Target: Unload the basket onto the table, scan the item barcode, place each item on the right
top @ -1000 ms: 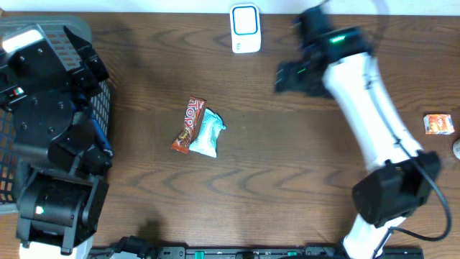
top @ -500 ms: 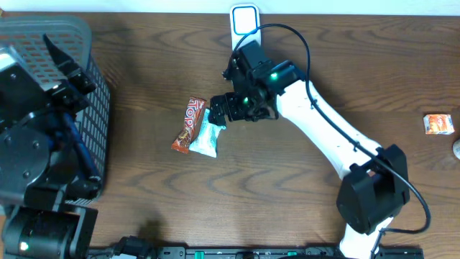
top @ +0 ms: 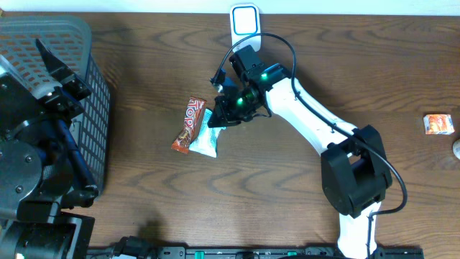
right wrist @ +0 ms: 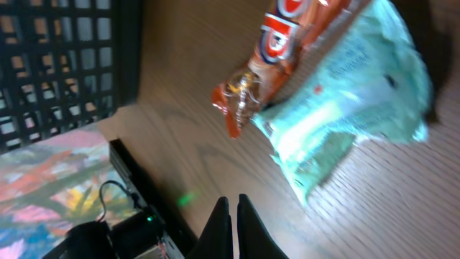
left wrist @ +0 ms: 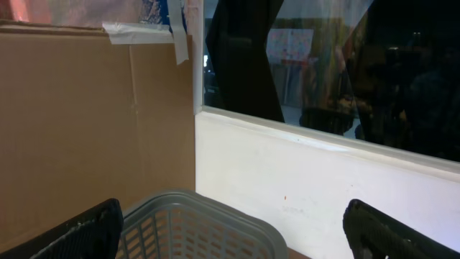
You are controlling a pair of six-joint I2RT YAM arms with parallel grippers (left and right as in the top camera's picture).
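The right gripper point(top: 226, 108) was well above the pair of wrappers just off the table's point(top: 287, 208) centre, a touch toward 9 o'clock. There lay the red bar point(top: 188, 125) and, touching it on its 3 o'clock side, the pale mint packet point(top: 207, 134). In the wrist view its fingers point(right wrist: 221, 216) were pressed flat together with nothing between them. The mint packet lay free at their 1 o'clock, not pinched. So the jaws were closed on air, and on my reading no item was in hand. The left gripper point(left wrist: 233, 232) sat out of it, jaws spread wide above the basket point(left wrist: 194, 208) on the 9 o'clock side.

What the pick called for, I'd say, was to spread the jaws and set one finger either side of the mint packet's crimped end, at its 1 o'clock corner. The gripper also needed to come low enough to catch the film rather than skate over it. That wrapper looked soft and puffy, so a pinch on the flat seal should hold better than one on the belly. The red bar needed minding too, because the two touched and a sloppy close could drag both. After that, the packet could be lifted clear and carried to the scanner point(top: 245, 20) at the 12 o'clock edge. No barcode showed on either wrapper from these views, so the packet would likely want turning before it faced the scanner.
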